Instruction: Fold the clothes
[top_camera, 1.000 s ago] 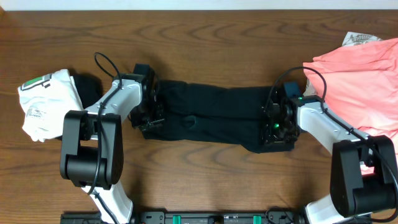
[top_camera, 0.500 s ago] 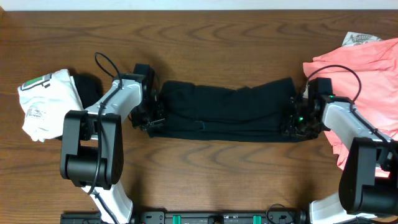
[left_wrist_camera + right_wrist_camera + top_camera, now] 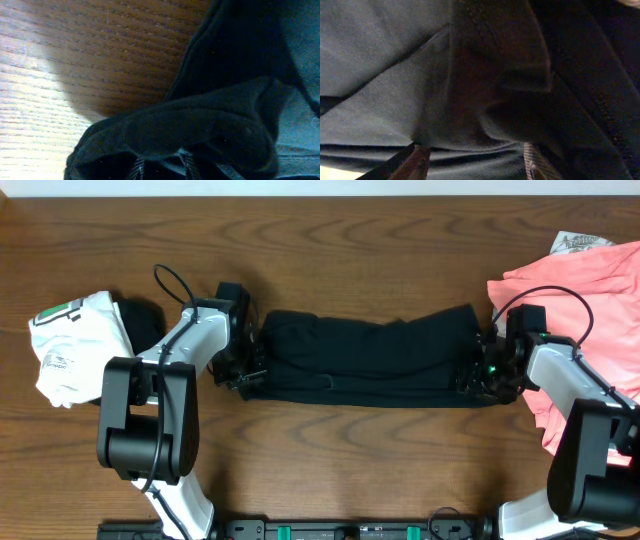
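Black shirt (image 3: 365, 360) lies mid-table (image 3: 330, 240), folded into a long narrow band running left to right, with its front edge fairly straight and its top edge lumpy toward the right end. Left gripper (image 3: 250, 365) sits at the band's left end; in the left wrist view its fingertips (image 3: 136, 171) stand close together with a thick roll of black cloth bunched between them, so it reads as pinching that end. Right gripper (image 3: 478, 370) sits at the right end; in the right wrist view its fingers (image 3: 417, 161) stand well apart with a loose fold of cloth lying in the gap, not squeezed as far as I can tell. Judgement: the lengthwise fold is laid, and the step in hand is letting go of the ends cleanly before folding the band across. To do it well, lift the right jaws straight up and clear so the limp hem does not drag or flip open, using the left pinch as an anchor meanwhile. Flatten the lumpy right end before any cross fold. Pink garment (image 3: 590, 290) lies just beside the right arm, so avoid snagging it. White printed garment (image 3: 70, 345) and another black one (image 3: 140, 320) sit at far left, apart from the work.
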Action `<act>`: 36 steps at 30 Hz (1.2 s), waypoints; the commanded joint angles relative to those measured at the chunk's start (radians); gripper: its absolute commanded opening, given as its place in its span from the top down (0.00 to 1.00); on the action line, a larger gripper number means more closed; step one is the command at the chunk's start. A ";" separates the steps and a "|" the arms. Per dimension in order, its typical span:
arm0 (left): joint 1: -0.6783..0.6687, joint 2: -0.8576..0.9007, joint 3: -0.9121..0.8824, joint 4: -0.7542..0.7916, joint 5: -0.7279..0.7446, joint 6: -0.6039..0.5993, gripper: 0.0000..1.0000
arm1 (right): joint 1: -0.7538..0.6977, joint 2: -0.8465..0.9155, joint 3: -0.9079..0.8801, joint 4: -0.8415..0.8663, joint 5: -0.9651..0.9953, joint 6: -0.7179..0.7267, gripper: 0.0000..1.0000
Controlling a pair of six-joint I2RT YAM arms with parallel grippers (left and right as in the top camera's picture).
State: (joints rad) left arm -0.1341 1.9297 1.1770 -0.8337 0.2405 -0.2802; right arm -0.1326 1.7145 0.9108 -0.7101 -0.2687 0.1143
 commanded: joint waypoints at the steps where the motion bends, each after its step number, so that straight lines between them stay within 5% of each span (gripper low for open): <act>1: 0.005 0.064 -0.015 -0.002 -0.051 0.018 0.72 | -0.016 0.053 0.028 -0.030 0.116 0.005 0.39; 14: 0.005 -0.082 0.029 -0.024 -0.024 0.060 0.72 | 0.026 0.045 0.387 -0.280 0.089 -0.008 0.36; 18: 0.005 -0.211 0.041 0.019 -0.025 0.059 0.45 | 0.045 0.043 0.492 -0.326 0.084 -0.019 0.33; 27: 0.019 -0.300 0.041 0.224 -0.087 0.058 0.32 | 0.047 0.043 0.513 -0.250 0.128 -0.047 0.31; 36: 0.093 -0.180 0.041 0.482 0.099 0.064 0.28 | 0.049 0.082 0.513 -0.057 0.135 -0.124 0.28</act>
State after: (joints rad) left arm -0.0593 1.7042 1.2064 -0.3904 0.2626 -0.2306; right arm -0.0933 1.7672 1.4105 -0.7902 -0.1406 0.0303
